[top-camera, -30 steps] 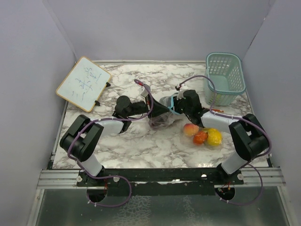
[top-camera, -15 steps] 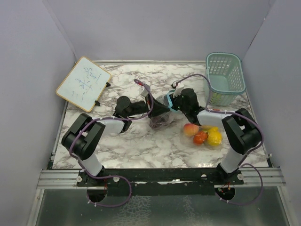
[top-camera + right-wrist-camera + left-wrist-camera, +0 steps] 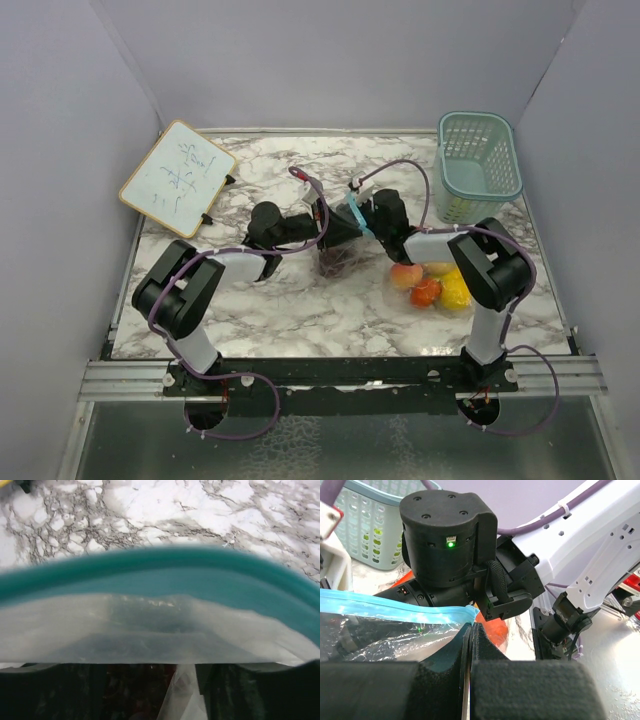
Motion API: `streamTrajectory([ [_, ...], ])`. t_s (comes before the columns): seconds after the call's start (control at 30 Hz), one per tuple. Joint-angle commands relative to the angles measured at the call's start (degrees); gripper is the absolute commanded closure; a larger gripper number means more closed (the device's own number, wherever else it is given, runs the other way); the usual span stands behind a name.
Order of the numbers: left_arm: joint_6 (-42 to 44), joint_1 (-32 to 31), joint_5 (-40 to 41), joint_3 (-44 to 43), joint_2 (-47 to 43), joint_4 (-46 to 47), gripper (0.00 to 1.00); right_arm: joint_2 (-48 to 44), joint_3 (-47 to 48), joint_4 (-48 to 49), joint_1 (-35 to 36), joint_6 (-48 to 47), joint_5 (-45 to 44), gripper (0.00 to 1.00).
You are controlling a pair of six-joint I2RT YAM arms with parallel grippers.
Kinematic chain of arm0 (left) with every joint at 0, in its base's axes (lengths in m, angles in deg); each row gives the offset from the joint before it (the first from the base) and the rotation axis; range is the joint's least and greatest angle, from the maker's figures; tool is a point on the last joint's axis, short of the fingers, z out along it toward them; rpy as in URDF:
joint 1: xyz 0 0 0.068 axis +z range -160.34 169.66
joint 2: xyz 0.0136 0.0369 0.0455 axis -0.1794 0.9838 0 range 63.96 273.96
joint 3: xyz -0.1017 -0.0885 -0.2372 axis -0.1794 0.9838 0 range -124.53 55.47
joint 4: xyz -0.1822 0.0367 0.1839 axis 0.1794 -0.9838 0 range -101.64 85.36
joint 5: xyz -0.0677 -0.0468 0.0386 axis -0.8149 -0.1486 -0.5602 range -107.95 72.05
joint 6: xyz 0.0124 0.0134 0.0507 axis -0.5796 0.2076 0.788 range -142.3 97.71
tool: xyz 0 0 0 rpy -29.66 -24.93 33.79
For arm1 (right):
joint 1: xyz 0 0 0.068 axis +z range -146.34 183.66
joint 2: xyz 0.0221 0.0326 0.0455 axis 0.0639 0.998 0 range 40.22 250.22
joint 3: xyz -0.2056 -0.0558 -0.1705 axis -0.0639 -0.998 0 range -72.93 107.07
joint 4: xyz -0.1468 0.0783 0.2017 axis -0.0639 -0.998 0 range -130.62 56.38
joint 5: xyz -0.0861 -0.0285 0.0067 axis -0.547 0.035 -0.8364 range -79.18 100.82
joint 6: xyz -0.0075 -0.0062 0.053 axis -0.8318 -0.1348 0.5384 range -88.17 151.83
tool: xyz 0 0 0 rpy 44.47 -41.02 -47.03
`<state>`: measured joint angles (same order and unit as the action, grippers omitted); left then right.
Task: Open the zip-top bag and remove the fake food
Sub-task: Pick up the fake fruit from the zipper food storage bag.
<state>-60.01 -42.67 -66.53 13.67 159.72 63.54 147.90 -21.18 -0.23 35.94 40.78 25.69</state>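
Note:
The zip-top bag (image 3: pixel 340 252) hangs between my two grippers at the table's middle, and dark purple grapes (image 3: pixel 341 262) show through it. My left gripper (image 3: pixel 326 232) is shut on one side of the bag's top; in the left wrist view (image 3: pixel 471 630) the jaws pinch the film below the blue zip strip (image 3: pixel 395 612). My right gripper (image 3: pixel 360 214) is open around the other side; its view (image 3: pixel 185 680) shows the teal zip strip (image 3: pixel 160 575) and clear film. A peach (image 3: pixel 405 274), a red-orange tomato (image 3: pixel 425 292) and a yellow lemon (image 3: pixel 455 290) lie on the table to the right.
A teal basket (image 3: pixel 481 160) stands at the back right with something green-yellow inside. A whiteboard (image 3: pixel 178 178) leans at the back left. The marble table (image 3: pixel 260 300) is walled on three sides. The right arm's forearm passes just behind the loose fruits.
My right gripper has moved left and a little back with its side of the bag's top, closing toward the left gripper. The left gripper and the loose fruits have stayed put.

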Motion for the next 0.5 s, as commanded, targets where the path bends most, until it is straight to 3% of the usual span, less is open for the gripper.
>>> streamTrajectory([
  [0.0,0.95,-0.8,-1.26,-0.19,-1.48,0.36,1.0,0.3,-1.05,4.17,0.42,0.76,-0.12,0.47],
  [0.13,4.08,-0.82,0.45,0.47,-3.46,-3.7,0.99,-4.55,-3.69,4.8,0.42,2.01,-1.73,0.65],
  [0.23,5.93,-0.8,2.39,1.28,-4.94,-5.35,0.84,-8.85,-4.89,3.78,0.41,2.14,-3.22,0.72],
  [0.4,7.77,-0.8,5.76,3.06,-8.27,-7.7,0.07,-12.39,-4.32,-0.29,0.34,0.3,-4.04,0.72],
  [0.47,8.8,-0.85,7.73,4.23,-10.38,-8.86,0.01,-12.87,-4.97,-0.63,0.34,-0.04,-4.74,0.69],
])
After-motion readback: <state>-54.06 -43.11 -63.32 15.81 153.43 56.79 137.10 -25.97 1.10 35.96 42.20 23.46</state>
